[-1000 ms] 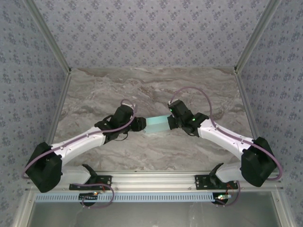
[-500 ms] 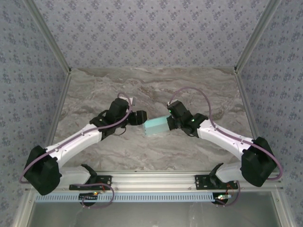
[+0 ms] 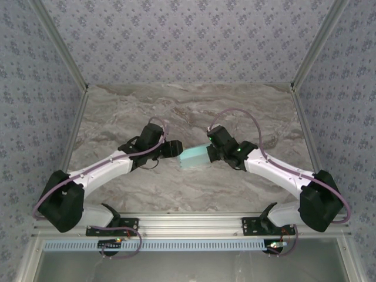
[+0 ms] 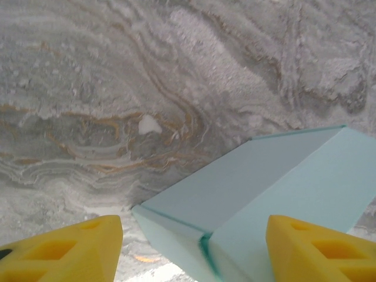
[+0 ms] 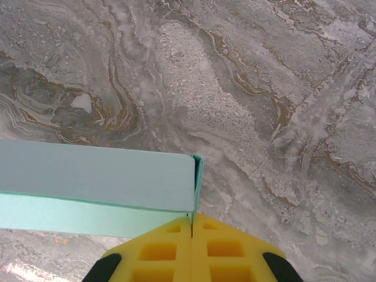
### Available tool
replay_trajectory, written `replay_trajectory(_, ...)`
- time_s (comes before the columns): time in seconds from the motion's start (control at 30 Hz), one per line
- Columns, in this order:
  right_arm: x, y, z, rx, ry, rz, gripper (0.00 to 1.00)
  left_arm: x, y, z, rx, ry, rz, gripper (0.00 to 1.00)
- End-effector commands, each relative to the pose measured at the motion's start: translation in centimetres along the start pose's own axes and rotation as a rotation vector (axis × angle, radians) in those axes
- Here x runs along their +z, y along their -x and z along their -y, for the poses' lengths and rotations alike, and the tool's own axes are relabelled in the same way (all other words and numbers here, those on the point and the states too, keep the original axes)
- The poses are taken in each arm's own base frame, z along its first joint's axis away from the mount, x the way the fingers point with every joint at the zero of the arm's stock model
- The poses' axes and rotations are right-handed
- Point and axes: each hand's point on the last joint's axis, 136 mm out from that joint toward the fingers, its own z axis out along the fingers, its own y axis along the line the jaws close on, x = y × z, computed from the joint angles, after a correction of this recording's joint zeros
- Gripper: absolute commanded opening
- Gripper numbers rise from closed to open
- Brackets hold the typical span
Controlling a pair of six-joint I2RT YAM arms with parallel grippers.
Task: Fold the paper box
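While right fingers (image 5: 164, 252) pinch box (image 5: 94, 176), left fingers (image 4: 64, 249) gape.

One paper box (image 3: 195, 157) of pale turquoise card is counted, held above one marble-patterned worktop (image 3: 188, 108). Two robot arms are seen, one left arm (image 3: 108, 169) and one right arm (image 3: 276, 170), and two purple cables (image 3: 238, 110) are counted, one along each arm. Two grippers are counted: the left gripper (image 3: 174, 149) and the right gripper (image 3: 210, 154). Two yellow fingers (image 4: 70, 249) are counted in the left wrist view and two more fingers (image 5: 226, 249) in the right wrist view, four in all. One small white speck (image 4: 149, 124) is noted on the worktop.
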Motion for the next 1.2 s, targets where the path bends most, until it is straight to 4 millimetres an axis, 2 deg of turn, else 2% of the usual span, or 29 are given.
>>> replay_trajectory(0.0,0.1,-1.5,0.5,-0.005,-0.035,-0.061,0.0,0.9,-1.9,-0.5,-0.013,0.0,-0.049,0.65)
replay_trajectory(0.27,-0.2,-1.5,0.7,-0.008,-0.04,-0.067,0.0,2.4,-3.8,-1.7,0.012,0.054,-0.085,0.64)
replay_trajectory(0.43,-1.0,-0.8,1.0,-0.017,-0.038,-0.054,0.12,2.6,-4.1,-2.1,0.044,0.092,-0.083,0.63)
replay_trajectory(0.57,-1.8,0.0,0.5,-0.028,0.014,-0.039,0.25,2.7,-4.2,-2.4,0.06,0.112,-0.08,0.63)
replay_trajectory(0.83,-3.8,2.7,-0.1,-0.01,0.158,0.022,0.42,2.7,-4.4,-2.5,0.078,0.124,-0.08,0.62)
replay_trajectory(0.97,-3.3,4.1,0.3,0.055,0.259,0.041,0.45,2.6,-4.2,-2.5,0.08,0.125,-0.073,0.62)
replay_trajectory(1.17,-0.9,4.9,1.8,0.169,0.339,0.004,0.47,2.5,-4.1,-2.3,0.084,0.122,-0.069,0.63)
